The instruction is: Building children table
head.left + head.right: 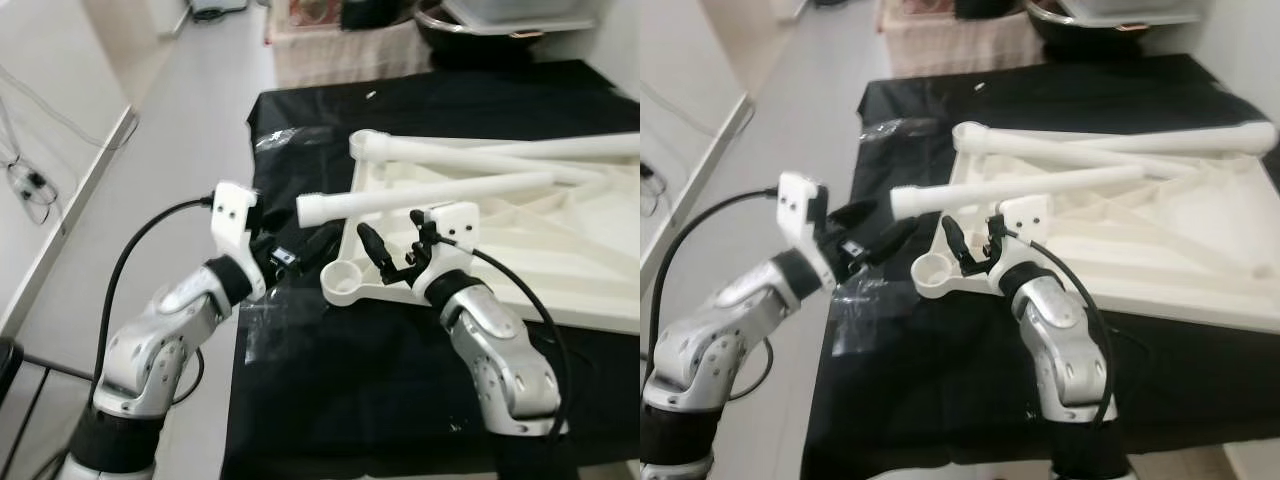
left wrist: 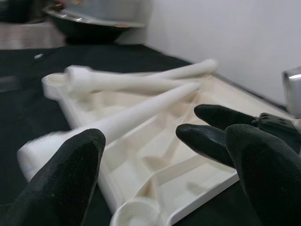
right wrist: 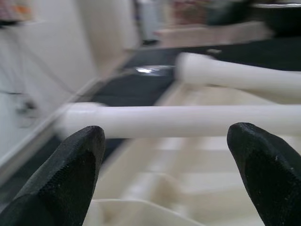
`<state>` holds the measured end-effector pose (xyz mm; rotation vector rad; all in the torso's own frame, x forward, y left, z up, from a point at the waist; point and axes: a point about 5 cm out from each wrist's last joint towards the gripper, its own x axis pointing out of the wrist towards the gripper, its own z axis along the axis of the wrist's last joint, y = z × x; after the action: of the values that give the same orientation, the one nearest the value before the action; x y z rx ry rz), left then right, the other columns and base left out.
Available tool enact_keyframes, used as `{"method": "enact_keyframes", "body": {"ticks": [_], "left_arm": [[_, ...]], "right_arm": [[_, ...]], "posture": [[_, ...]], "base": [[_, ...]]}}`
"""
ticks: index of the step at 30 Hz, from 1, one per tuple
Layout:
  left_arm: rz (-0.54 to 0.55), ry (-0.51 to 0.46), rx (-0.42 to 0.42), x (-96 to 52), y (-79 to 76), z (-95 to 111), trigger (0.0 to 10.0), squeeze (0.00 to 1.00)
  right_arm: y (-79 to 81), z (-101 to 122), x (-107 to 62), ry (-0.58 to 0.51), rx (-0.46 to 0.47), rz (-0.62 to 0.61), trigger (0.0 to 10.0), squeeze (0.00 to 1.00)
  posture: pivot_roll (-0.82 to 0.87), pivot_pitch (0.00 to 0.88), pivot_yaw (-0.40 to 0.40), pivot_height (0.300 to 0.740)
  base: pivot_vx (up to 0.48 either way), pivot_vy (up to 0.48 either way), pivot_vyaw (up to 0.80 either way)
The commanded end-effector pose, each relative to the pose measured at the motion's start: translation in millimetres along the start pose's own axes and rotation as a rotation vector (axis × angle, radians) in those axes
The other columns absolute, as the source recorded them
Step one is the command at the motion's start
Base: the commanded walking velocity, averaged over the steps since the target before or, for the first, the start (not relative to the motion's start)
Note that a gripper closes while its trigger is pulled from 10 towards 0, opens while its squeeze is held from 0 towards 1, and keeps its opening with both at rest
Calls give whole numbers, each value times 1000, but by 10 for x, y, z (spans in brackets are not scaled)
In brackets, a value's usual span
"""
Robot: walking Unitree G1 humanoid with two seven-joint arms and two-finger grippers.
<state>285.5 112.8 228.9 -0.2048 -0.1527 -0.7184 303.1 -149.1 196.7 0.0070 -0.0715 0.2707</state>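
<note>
A white plastic table top [image 1: 520, 250] lies upside down on the black-covered table [image 1: 340, 400]. Three white legs rest loose across it; the nearest leg [image 1: 430, 195] points its end towards the table's left edge. A round corner socket [image 1: 345, 278] sits at the top's near left corner. My left gripper [image 1: 315, 245] is open just left of that corner, level with the leg's end. My right gripper [image 1: 393, 235] is open above the top's near edge, just behind the socket, with the nearest leg [image 3: 188, 120] straight ahead between its fingers. Neither holds anything.
A crumpled clear plastic bag [image 1: 290, 138] lies on the black cloth behind the left gripper. The table's left edge drops to grey floor [image 1: 160, 150] with cables [image 1: 30, 185]. A dark bowl [image 1: 480, 25] and a box stand at the back.
</note>
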Motion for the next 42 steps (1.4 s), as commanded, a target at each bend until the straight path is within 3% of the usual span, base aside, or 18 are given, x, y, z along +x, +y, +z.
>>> {"method": "enact_keyframes", "body": {"ticks": [1, 4, 8, 13, 14, 16, 17, 18, 22, 24, 29, 31, 33, 36, 42], "left_arm": [[28, -2, -1, -54, 31, 29, 10000, 0], [50, -24, -4, -56, 62, 100, 10000, 0], [33, -30, 9, -26, 62, 136, 10000, 0], [-28, -4, 58, 17, 23, 173, 10000, 0], [-142, 75, 135, 26, -48, 183, 10000, 0], [-183, 110, 164, 19, -73, 178, 10000, 0], [-317, 209, 240, -40, -140, 178, 10000, 0], [-364, 258, 287, -75, -151, 187, 10000, 0], [-429, 369, 336, -154, -121, 234, 10000, 0], [-507, 466, 395, -269, -81, 311, 10000, 0], [-560, 577, 416, -366, -18, 349, 10000, 0], [-560, 708, 434, -420, 124, 329, 10000, 0], [-558, 737, 440, -430, 162, 314, 10000, 0], [-558, 863, 507, -427, 320, 236, 10000, 0], [-607, 895, 526, -299, 361, 170, 10000, 0]], "right_arm": [[-53, 11, -33, 10, 5, -30, 10000, 0], [-90, 49, -41, -8, -21, -60, 10000, 0], [-25, 91, -27, -15, -81, -18, 10000, 0], [-8, 75, -17, -7, -50, -21, 10000, 0], [-33, 74, -9, -5, -49, -36, 10000, 0], [-43, 75, -7, -4, -50, -40, 10000, 0], [-76, 75, -5, -1, -58, -55, 10000, 0], [-91, 75, -8, -1, -58, -58, 10000, 0], [-122, 75, -19, 1, -60, -68, 10000, 0], [-147, 63, -32, 8, -61, -82, 10000, 0], [-156, 47, -36, 16, -60, -89, 10000, 0], [-164, 35, -29, 25, -64, -91, 10000, 0], [-165, 35, -28, 26, -65, -92, 10000, 0], [-171, 32, -16, 29, -68, -95, 10000, 0], [-148, 24, -9, 36, -68, -90, 10000, 0]], "posture": [[-44, 115, 18, 740], [-49, 111, 15, 740], [-58, 108, 18, 740], [-60, 103, 19, 740], [-61, 102, 19, 740], [-61, 102, 19, 740], [-64, 99, 23, 740], [-63, 99, 24, 740], [-65, 98, 30, 740], [-63, 97, 34, 740], [-60, 98, 35, 740], [-53, 98, 35, 740], [-52, 98, 36, 740], [-45, 98, 37, 740], [-44, 106, 42, 740]], "base": [[480, 0, -800], [480, 0, -679], [455, 0, -755], [420, 0, -297], [0, 0, 0], [0, 0, 0], [0, 0, 0], [0, 0, 0], [0, 0, 0], [0, 0, 0], [0, 0, 0], [0, 0, 0], [0, 0, 0], [0, 0, 0], [0, 0, 0]]}}
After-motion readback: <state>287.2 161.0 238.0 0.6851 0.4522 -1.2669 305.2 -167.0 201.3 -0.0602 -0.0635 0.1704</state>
